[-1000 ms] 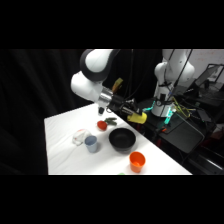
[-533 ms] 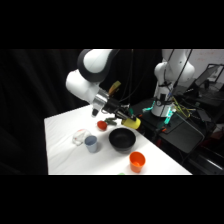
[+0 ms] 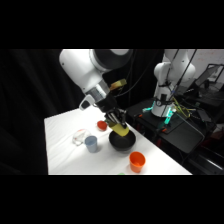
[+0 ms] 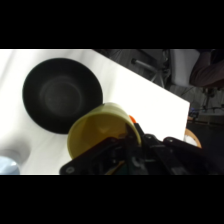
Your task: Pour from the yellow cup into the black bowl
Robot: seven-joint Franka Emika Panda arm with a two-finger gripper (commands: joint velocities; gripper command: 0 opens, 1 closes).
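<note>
I see the gripper [image 3: 116, 121] well above the table [image 3: 65, 150], closed on the yellow cup [image 3: 120, 130]; in wrist view the black fingers [image 4: 107, 152] clamp the cup's [image 4: 102, 130] wall from below. Cup is tilted, lifted off the table, sitting right above the black bowl [image 3: 121, 142] at its upper rim in side view. Wrist view: cup's open mouth faces the camera, overlapping the bowl's [image 4: 60, 95] lower-right rim; bowl interior looks dark, can't tell any contents. Can't tell if anything is leaving the cup. Other items, side view: orange cup [image 3: 136, 160] near table's front edge, just right of bowl; pale blue cup [image 3: 91, 144] left of bowl, w/ a clear glass thing [image 3: 79, 136] beside it; small red-orange item [image 3: 102, 125] behind bowl. Second white arm [image 3: 167, 75] stands at upper right, off the table.
</note>
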